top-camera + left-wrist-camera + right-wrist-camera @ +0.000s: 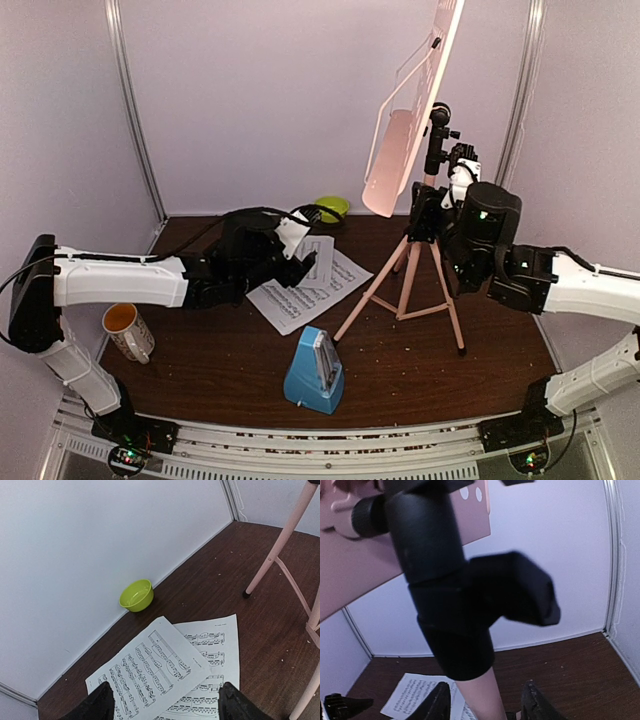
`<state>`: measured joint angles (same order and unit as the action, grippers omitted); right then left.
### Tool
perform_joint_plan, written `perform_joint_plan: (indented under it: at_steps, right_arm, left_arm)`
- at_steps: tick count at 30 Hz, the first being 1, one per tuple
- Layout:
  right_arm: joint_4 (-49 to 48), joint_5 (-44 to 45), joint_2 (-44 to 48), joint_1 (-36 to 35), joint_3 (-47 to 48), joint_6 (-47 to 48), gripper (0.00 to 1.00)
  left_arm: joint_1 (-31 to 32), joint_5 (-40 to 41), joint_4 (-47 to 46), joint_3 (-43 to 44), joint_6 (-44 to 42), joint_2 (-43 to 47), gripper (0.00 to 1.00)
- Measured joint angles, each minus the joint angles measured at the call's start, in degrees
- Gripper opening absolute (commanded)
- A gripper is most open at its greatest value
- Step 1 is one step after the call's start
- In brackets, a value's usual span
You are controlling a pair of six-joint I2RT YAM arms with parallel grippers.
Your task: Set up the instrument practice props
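The pink stand (405,140) is straddled by the right claw (486,684), its fingers spread either side of the upright pole with slim gaps showing. Left of the stand, two flat paper sheets (165,675) are hovered over by the left claw (166,692), spread wide. The blue plastic pyramid metronome (315,370) is seen in front of the stand.

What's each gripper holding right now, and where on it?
Nothing is held. Left gripper is open over the sheet-music pages. Right gripper straddles the pink stand's pole, with gaps on either side.
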<state>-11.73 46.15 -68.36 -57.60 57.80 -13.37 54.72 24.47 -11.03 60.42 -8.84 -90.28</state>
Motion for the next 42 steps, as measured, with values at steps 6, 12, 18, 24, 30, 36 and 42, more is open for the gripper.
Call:
perform_joint_plan:
  at_steps: [6, 12, 18, 24, 30, 36, 42]
  right_arm:
    - [-3.13, 7.28, -3.41, -1.22, 1.09, 2.71, 0.10]
    - [-6.95, 9.14, -4.22, -1.22, 0.57, 9.44, 0.00]
    - [-12.46, 2.71, -3.65, 1.14, -2.19, 12.61, 0.00]
    - [-15.02, -11.96, -2.64, 8.07, -4.55, 13.57, 0.00]
    - [-14.58, -29.27, -2.69, 15.28, -4.55, 11.82, 0.00]
    - [-14.45, -45.57, -3.30, 20.63, -4.02, 9.75, 0.00]
    - [-14.47, -61.55, -5.88, 24.94, -1.73, 7.69, 0.00]
  left_arm:
    - [-0.35, -0.04, 1.73, 0.00, -0.04, 0.00, 0.73]
    - [-1.03, -0.02, 2.40, 0.00, -0.15, 0.02, 0.73]
    - [-1.75, -0.02, 2.60, 0.00, -0.26, 0.94, 0.73]
    - [-1.97, -0.04, 2.60, -0.28, -0.24, 2.56, 0.73]
    - [-2.25, -0.26, 2.82, -1.05, -0.22, 3.17, 0.73]
    - [-2.51, -1.18, 4.02, -1.31, -0.02, 3.69, 0.73]
    - [-2.67, -1.75, 5.31, -2.05, 0.35, 4.48, 0.73]
